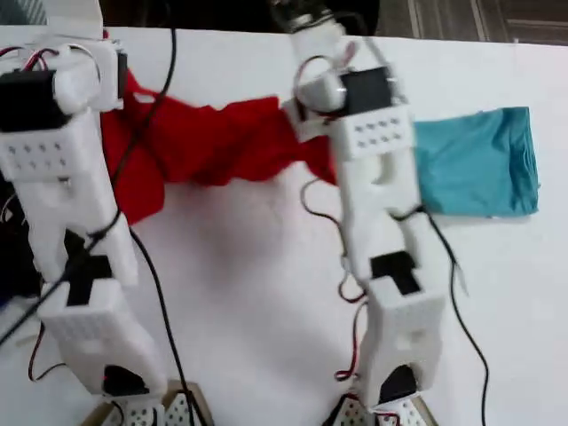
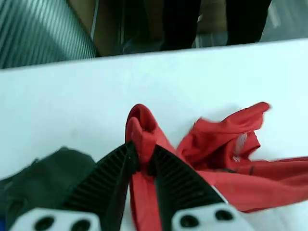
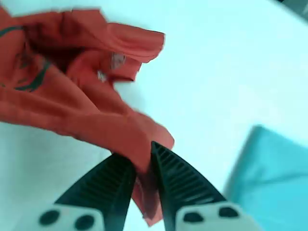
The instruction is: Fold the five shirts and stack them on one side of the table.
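Observation:
A crumpled red shirt [image 1: 209, 142] stretches across the far middle of the white table [image 1: 248, 293], held between both arms. My left gripper [image 2: 143, 161] is shut on a bunched fold of the red shirt [image 2: 231, 159] at its left end. My right gripper [image 3: 143, 161] is shut on an edge of the red shirt [image 3: 82, 96] at its right end. A folded teal shirt [image 1: 479, 161] lies flat at the far right, also seen as the teal shirt [image 3: 274, 183] beside the right gripper. The gripper tips are hidden under the arms in the high view.
A dark garment [image 2: 43, 178] lies beside the left gripper. Black and red cables [image 1: 160, 293] trail over the table between the two arm bases. The table's far edge [image 2: 154, 55] runs behind the red shirt, with dark furniture beyond it.

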`<state>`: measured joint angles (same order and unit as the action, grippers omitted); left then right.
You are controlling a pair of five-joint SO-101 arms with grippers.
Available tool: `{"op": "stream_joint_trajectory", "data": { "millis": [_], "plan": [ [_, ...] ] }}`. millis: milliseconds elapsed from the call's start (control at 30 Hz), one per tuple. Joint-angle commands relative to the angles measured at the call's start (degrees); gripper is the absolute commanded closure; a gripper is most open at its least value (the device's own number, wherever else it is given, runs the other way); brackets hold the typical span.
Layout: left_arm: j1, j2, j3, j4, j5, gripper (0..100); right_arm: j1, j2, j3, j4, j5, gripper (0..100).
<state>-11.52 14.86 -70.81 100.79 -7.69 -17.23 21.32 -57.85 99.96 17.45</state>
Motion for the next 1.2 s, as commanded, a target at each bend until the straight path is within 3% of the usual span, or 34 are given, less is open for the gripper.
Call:
{"op": "stream_joint_trajectory", "data": {
  "millis": [0,200,333,500,700,833,1000,1067,1167],
  "plan": [
    [0.97,-7.12,-1.45,0.44,-0.09,97,3.03,-11.56,-1.32,1.1,2.9,97.8],
    [-1.58,-12.31,-1.36,1.23,2.2,97,0.84,-24.92,2.02,1.19,6.51,97.8],
    [-3.96,-12.84,2.68,1.41,2.99,97,-3.47,-29.14,13.63,1.1,6.51,97.8],
    [-5.98,-12.84,24.04,1.14,2.99,97,-10.42,-29.32,31.74,-1.27,6.24,97.8],
    [-10.29,-13.27,53.76,-5.54,2.99,97,-18.42,-29.76,56.97,-14.29,6.07,97.8],
    [-15.12,-12.92,64.22,-12.04,2.64,97,-23.43,-29.76,68.04,-21.41,6.07,97.8],
    [-17.23,-12.92,71.16,-17.67,0.7,97,-24.22,-29.58,69.89,-23.08,6.07,97.1],
    [-17.14,-12.92,73.1,-19.78,-0.26,97,-23.78,-29.14,70.33,-23.69,5.98,92.4],
    [-17.14,-12.92,75.82,-23.91,-0.18,97,-22.37,-28.35,71.47,-26.07,5.98,75.8]
  ]
}}
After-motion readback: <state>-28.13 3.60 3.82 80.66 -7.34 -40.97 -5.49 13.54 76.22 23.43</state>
